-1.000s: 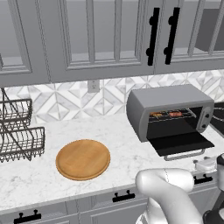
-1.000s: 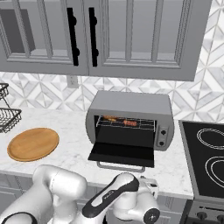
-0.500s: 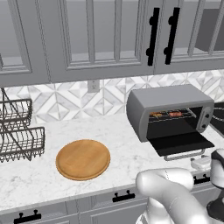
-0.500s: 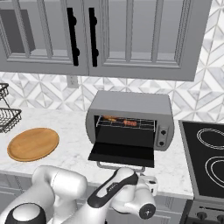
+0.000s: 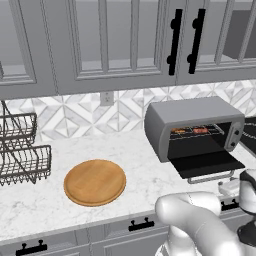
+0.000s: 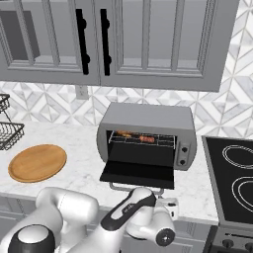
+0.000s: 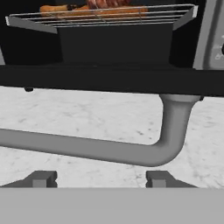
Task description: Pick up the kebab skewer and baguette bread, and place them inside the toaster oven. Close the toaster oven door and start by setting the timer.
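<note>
1. Left base view — from behind the arm, looks forward and down over the counter (image 5: 45,200); toaster oven (image 5: 192,127) at right.
2. Right base view faces the same oven (image 6: 146,136) more head-on.
3. Hand view sits low and close before the toaster oven door (image 7: 109,81) — both base views share it.

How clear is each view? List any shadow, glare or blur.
Left base view: sharp, evenly lit, toaster oven interior dark. Right base view: sharp, no glare, no visible shadow under the open toaster oven door. Hand view: handle close and slightly soft, door underside near black, food cropped at the top.
</note>
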{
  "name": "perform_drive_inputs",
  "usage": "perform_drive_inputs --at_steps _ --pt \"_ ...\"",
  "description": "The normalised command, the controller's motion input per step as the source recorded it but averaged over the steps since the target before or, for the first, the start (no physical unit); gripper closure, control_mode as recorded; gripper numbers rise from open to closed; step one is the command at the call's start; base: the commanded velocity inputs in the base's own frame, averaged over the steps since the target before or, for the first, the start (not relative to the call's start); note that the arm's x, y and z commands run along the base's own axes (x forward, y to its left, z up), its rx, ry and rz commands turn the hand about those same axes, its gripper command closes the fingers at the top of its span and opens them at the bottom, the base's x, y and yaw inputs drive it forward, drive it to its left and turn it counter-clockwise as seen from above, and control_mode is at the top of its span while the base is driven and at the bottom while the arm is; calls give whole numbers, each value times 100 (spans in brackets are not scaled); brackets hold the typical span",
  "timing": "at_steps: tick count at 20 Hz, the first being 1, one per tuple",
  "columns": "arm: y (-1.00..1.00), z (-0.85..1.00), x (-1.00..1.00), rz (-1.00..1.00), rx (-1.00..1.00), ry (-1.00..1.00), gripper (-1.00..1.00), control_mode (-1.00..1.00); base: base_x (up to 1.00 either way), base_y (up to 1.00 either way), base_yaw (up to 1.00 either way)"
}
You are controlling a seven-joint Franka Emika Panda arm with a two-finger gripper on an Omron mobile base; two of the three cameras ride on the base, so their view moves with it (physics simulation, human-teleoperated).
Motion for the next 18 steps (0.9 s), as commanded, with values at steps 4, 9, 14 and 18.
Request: perform_drive_inputs --at_steps 4,9,14,18 --pt "33 3 2 -2 0 -1 -100 -100 0 0 0" --pt "13 38 11 -8 0 -5 -100 -100 0 0 0" --pt "11 48 15 -12 0 -2 -100 -100 0 0 0" --pt "17 52 21 -8 0 -3 -100 -100 0 0 0"
